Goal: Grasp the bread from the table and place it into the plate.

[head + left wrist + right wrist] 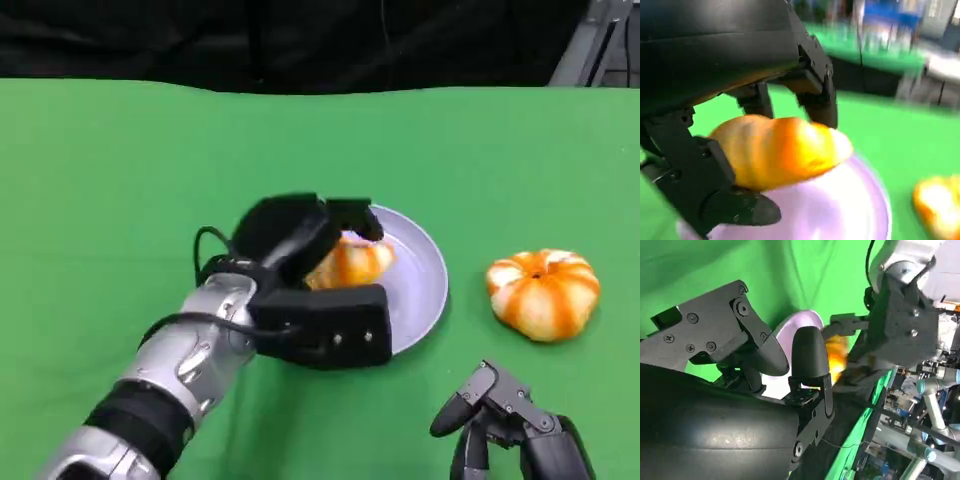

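Note:
My left hand (300,240) is opening around an orange, glazed bread (355,262) over the left part of the pale lilac plate (420,290). In the left wrist view the fingers (820,100) are on both sides of the bread (780,150), low over the plate (840,205); whether the bread touches the plate I cannot tell. My right hand (510,420) hovers near the table's front right edge, fingers closed and holding nothing. The right wrist view has my right hand (765,355) in front, with the plate (800,322), the bread (837,352) and my left hand (900,325) beyond it.
A second bread (543,293), round with orange and white stripes, lies on the green table (120,180) to the right of the plate and also appears blurred in the left wrist view (937,205). A dark backdrop runs along the table's far edge.

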{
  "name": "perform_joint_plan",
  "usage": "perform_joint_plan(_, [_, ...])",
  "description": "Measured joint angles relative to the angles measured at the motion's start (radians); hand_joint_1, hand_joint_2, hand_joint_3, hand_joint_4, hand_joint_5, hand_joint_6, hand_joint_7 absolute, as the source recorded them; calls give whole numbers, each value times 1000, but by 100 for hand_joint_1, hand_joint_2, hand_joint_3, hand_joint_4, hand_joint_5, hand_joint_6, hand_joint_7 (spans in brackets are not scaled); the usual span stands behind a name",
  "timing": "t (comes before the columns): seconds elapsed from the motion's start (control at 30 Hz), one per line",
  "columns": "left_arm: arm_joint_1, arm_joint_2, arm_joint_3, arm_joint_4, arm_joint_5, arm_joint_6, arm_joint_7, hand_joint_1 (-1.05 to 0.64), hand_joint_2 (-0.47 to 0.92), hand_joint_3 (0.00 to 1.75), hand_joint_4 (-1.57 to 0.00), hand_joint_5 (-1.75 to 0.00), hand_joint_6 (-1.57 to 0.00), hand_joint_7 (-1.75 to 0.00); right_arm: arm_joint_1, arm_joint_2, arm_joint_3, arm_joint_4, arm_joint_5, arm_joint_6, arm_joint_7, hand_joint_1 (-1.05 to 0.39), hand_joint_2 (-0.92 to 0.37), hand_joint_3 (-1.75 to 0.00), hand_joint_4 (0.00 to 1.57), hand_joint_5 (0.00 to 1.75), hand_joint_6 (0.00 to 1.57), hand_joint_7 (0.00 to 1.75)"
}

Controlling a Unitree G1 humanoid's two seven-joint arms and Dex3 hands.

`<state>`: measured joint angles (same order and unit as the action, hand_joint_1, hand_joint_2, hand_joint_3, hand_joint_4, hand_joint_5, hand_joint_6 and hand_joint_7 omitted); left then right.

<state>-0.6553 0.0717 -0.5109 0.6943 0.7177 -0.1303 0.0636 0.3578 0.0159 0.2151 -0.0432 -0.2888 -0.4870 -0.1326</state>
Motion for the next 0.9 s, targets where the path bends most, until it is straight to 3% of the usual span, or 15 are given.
perform_joint_plan(0.07, [-3,0,-13,-22,0,44,-79,-87,92,39,0,-3,-1,-1,-1,-1,-4,0,2,-1,0,-22,-65,-148,78,175,48,175])
perform_joint_plan(0.27, [-3,12,-35,-69,-1,86,-200,-98,92,48,0,0,-2,-1,-2,-1,-6,1,0,-1,-1,-22,-65,-148,79,175,48,175])
perform_joint_plan(0.47, [23,66,-13,-170,-48,82,-263,-96,92,45,-5,-3,-7,-4,-2,0,-6,1,-7,-5,-3,-23,-65,-147,79,175,48,175])
perform_joint_plan(0.63, [137,137,53,-325,-119,37,-266,-79,92,38,-15,-11,-16,-9,-1,3,-4,1,-11,-5,-5,-23,-64,-147,78,175,48,175])
perform_joint_plan(0.67, [168,150,73,-361,-134,28,-265,-75,92,34,-14,-22,-19,-11,-1,4,-3,1,-11,-5,-5,-23,-64,-147,79,175,48,175])
perform_joint_plan(0.7, [201,158,95,-394,-160,21,-263,-66,92,27,-12,-48,-26,-13,-1,4,-4,1,-11,-5,-6,-23,-65,-147,79,175,48,175])
perform_joint_plan(0.77, [283,160,163,-454,-244,-27,-238,-55,92,22,-19,-73,-36,-17,-2,4,-4,1,-12,-8,-6,-23,-65,-147,79,175,48,175])
perform_joint_plan(0.9, [422,153,268,-504,-348,-157,-146,-38,92,19,-38,-94,-54,-26,0,5,-4,1,-12,-11,-9,-23,-65,-147,79,175,48,175])
